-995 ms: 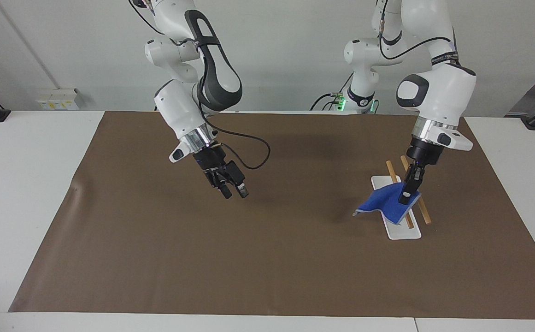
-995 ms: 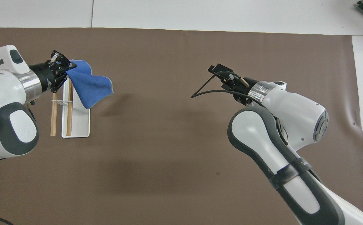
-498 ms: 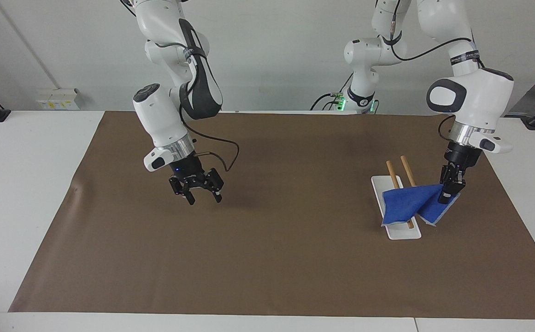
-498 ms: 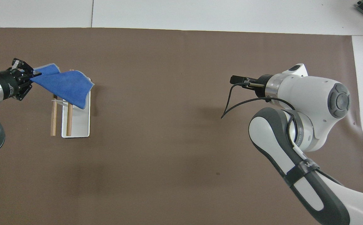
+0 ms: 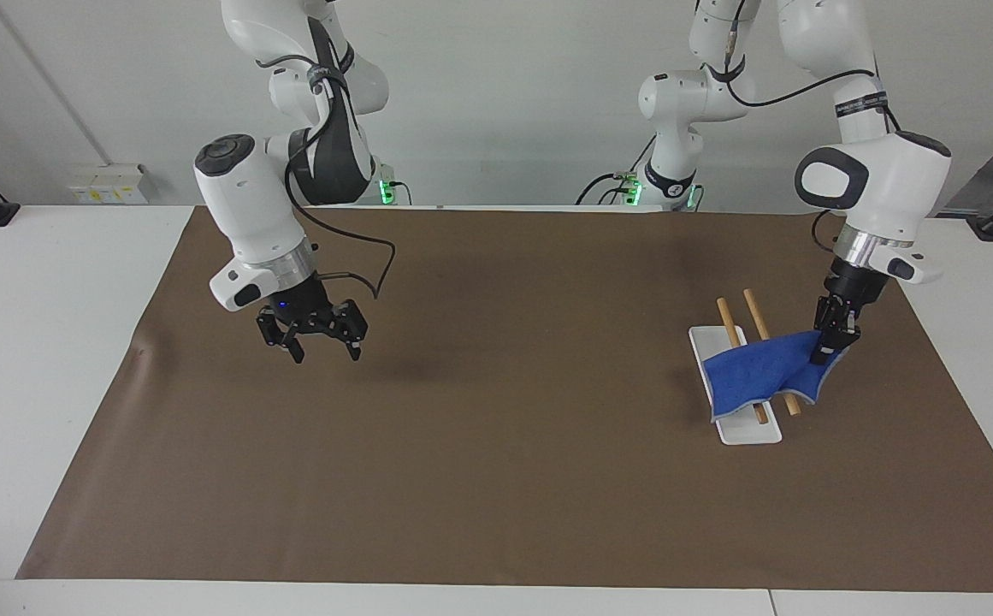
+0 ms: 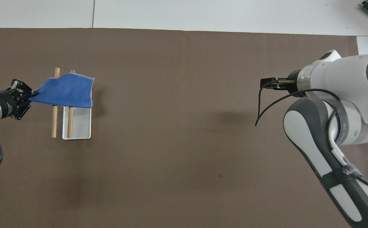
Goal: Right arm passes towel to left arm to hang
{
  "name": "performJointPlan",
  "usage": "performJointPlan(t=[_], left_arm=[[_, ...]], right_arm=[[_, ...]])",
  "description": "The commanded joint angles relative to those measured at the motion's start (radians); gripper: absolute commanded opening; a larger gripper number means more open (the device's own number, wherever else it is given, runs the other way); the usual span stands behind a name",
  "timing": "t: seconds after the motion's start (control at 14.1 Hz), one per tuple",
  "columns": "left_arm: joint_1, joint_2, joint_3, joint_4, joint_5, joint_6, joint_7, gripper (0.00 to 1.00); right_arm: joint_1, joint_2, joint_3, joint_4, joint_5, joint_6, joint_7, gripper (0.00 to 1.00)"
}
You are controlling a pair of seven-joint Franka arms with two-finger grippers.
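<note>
The blue towel (image 5: 753,372) lies draped over two wooden rods (image 5: 725,312) of a small rack with a white base (image 5: 748,430), toward the left arm's end of the table. My left gripper (image 5: 825,351) is shut on one corner of the towel, just beside the rods. In the overhead view the towel (image 6: 66,93) spans both rods (image 6: 54,123) from the left gripper (image 6: 31,94). My right gripper (image 5: 325,353) is open and empty, well above the brown mat toward the right arm's end; it also shows in the overhead view (image 6: 266,84).
A brown mat (image 5: 496,479) covers most of the white table (image 5: 43,359). The rack's white base (image 6: 79,126) sticks out nearer to the robots than the towel. A loose black cable (image 5: 376,265) hangs from the right wrist.
The left gripper has drawn the towel across the rods toward the left arm's end, so it now drapes over both. The right arm has swung away toward its own end.
</note>
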Motion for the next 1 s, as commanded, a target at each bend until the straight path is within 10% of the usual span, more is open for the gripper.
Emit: performJointPlan(t=[0.0, 0.43, 0.64, 0.92], left_arm=[[-0.012, -0.059, 0.006, -0.06, -0.016, -0.011, 0.022, 0.0], [-0.019, -0.069, -0.006, -0.065, -0.016, -0.058, 0.023, 0.05], [-0.016, -0.069, -0.003, -0.057, -0.016, -0.064, 0.027, 0.76], [-0.015, -0.067, 0.001, -0.054, -0.013, -0.064, 0.027, 0.95]], right_arm=[[-0.002, -0.054, -0.042, 0.031, -0.052, -0.126, -0.004, 1.0], [0.033, -0.11, -0.161, 0.184, -0.066, -0.431, -0.007, 1.0], [0.033, -0.128, -0.195, 0.273, -0.069, -0.58, -0.011, 1.0], [0.03, -0.127, -0.203, 0.41, -0.103, -0.718, -0.035, 1.0]])
